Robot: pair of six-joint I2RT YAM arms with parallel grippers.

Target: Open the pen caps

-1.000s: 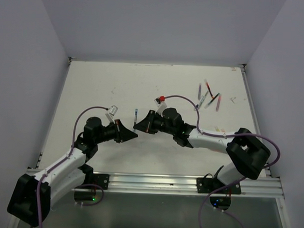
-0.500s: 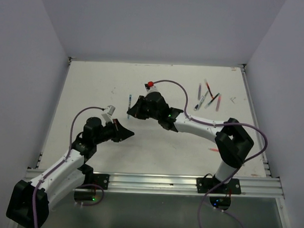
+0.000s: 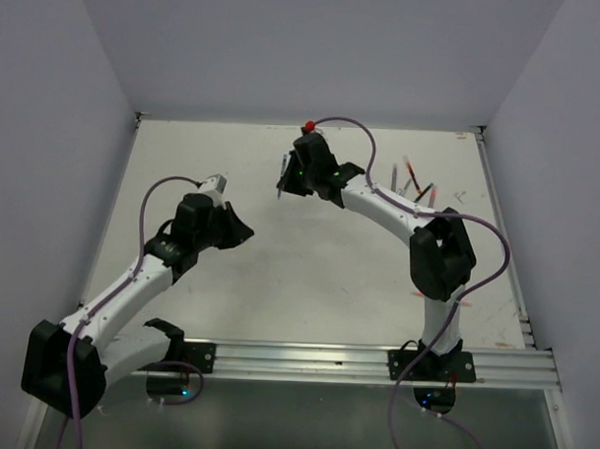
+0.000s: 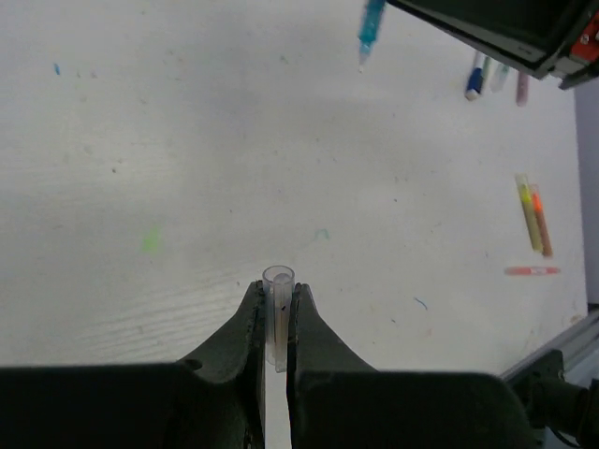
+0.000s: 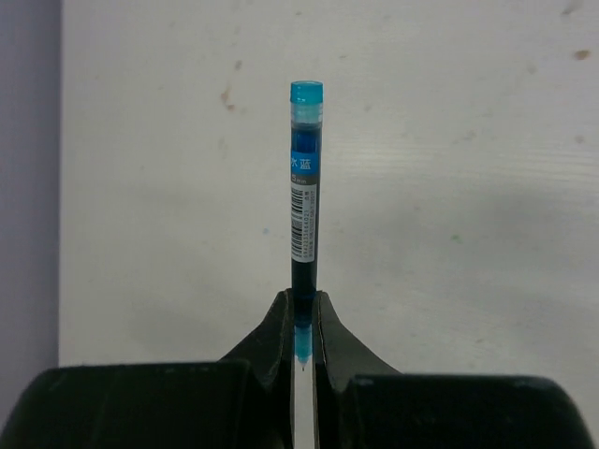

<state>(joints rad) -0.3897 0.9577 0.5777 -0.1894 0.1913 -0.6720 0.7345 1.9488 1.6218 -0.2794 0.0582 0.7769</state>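
Note:
My left gripper (image 4: 277, 288) is shut on a clear, colourless pen cap (image 4: 278, 281), a short tube that stands up between the fingertips above the table. In the top view the left gripper (image 3: 241, 230) is left of centre and the cap is too small to see. My right gripper (image 5: 302, 301) is shut on the tip end of a teal-blue pen (image 5: 304, 187). The pen is uncapped and its bare point sits between the fingers. In the top view the right gripper (image 3: 287, 180) holds this pen (image 3: 283, 173) near the back middle. The two grippers are well apart.
Several loose pens (image 3: 409, 194) lie at the back right of the white table (image 3: 308, 274). The left wrist view shows a blue-capped pen (image 4: 475, 82), a yellow and an orange pen (image 4: 532, 213) and a pink one (image 4: 532, 271). Grey walls enclose the table.
The grippers were together at the table's middle. The right arm has swung to the back with the pen, and the left arm has pulled back to the left with the cap.

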